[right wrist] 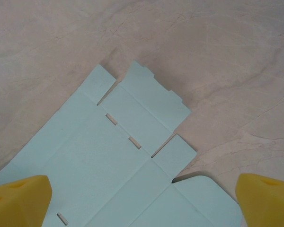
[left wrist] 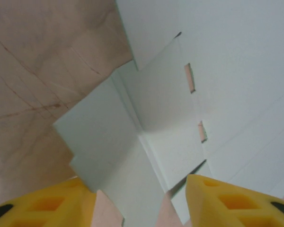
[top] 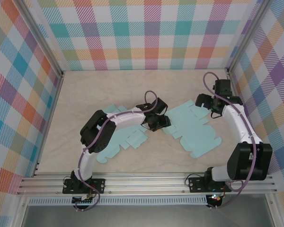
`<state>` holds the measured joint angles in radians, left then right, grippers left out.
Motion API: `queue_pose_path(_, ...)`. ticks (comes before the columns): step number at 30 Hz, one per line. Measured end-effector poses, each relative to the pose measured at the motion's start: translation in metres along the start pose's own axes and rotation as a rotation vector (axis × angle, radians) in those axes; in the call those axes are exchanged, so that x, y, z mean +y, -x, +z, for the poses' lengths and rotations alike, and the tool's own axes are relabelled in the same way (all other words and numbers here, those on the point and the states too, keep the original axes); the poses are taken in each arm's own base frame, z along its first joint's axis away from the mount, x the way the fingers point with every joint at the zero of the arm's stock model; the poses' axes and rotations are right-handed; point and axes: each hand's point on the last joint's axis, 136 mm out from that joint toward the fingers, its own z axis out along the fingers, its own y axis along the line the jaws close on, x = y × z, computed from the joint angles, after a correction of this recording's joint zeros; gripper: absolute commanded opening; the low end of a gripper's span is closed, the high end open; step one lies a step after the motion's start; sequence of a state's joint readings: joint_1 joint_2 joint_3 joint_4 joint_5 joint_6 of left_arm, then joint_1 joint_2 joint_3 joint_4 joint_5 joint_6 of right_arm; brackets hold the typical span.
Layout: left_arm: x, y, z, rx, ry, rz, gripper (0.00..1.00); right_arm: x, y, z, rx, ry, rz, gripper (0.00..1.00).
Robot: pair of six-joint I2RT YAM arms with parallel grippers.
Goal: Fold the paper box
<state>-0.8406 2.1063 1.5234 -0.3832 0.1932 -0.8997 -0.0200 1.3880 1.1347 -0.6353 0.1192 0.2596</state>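
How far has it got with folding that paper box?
Hardly started. Done: nothing yet; the left sheet and right sheet both lie unfolded on the table. In hand: the left jaws straddle a corner flap, apart, not clamped. The right jaws hang open over the right sheet's far corner. Left: every fold.

Around me stand walls of pastel plaid, across the top of the frame and down both sides. The tabletop I work on is pale beige with faint marble veining, evenly lit. Bare aluminium posts mark the far corners, and a slotted aluminium rail runs along the lower edge.
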Motion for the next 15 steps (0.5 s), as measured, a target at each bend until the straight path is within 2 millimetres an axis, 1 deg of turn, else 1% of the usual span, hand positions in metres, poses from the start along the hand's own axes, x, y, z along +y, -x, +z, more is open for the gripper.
queue_pose_path(5,0.007,0.009,0.001,-0.046,0.046,0.023,0.18,0.002,0.000,0.000,0.001,0.009,0.006,1.00)
queue_pose_path(9,-0.002,0.026,-0.007,-0.112,0.050,0.066,0.02,0.004,-0.001,0.000,0.005,0.021,0.014,1.00)
queue_pose_path(10,-0.004,0.031,-0.010,-0.128,0.049,0.076,0.00,0.004,-0.001,0.000,0.006,0.025,0.015,1.00)
queue_pose_path(13,-0.008,0.044,-0.017,-0.170,0.055,0.139,0.00,0.007,-0.003,0.002,0.020,0.041,0.017,1.00)
queue_pose_path(15,-0.006,0.051,-0.021,-0.192,0.069,0.188,0.00,0.011,-0.003,0.005,0.043,0.056,0.019,1.00)
